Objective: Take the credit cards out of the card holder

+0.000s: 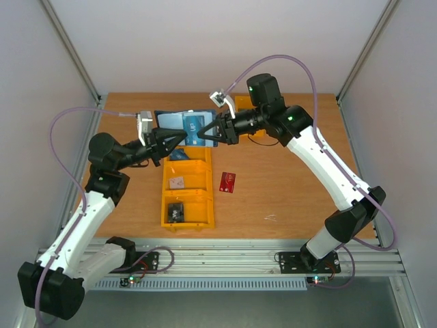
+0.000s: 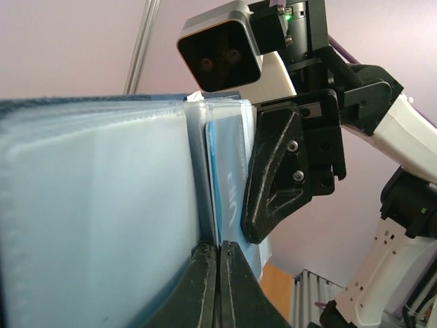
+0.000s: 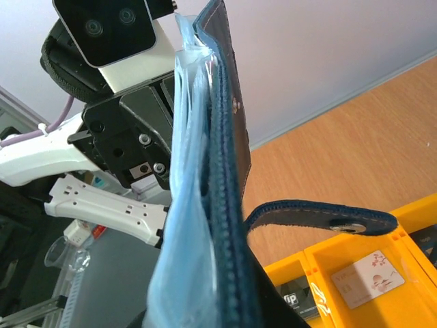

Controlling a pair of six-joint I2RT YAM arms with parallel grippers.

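The navy card holder [image 1: 179,121] hangs open in the air between my two grippers. My right gripper [image 1: 207,134] is shut on its right side; in the right wrist view the navy cover [image 3: 229,205] and pale pockets [image 3: 181,205] run down into my jaws [image 3: 220,318]. My left gripper [image 1: 179,138] is shut [image 2: 218,273] on the thin edge of a pale blue card [image 2: 229,181] that sits among the clear pockets [image 2: 95,205]. A red credit card [image 1: 228,182] lies flat on the table.
A yellow compartment tray [image 1: 203,179] lies under the grippers, with a white card [image 1: 177,182], a dark card [image 1: 176,212] and a blue item [image 1: 179,156] in it. The holder's snap strap [image 3: 321,219] sticks out sideways. Walls stand on the left, right and back.
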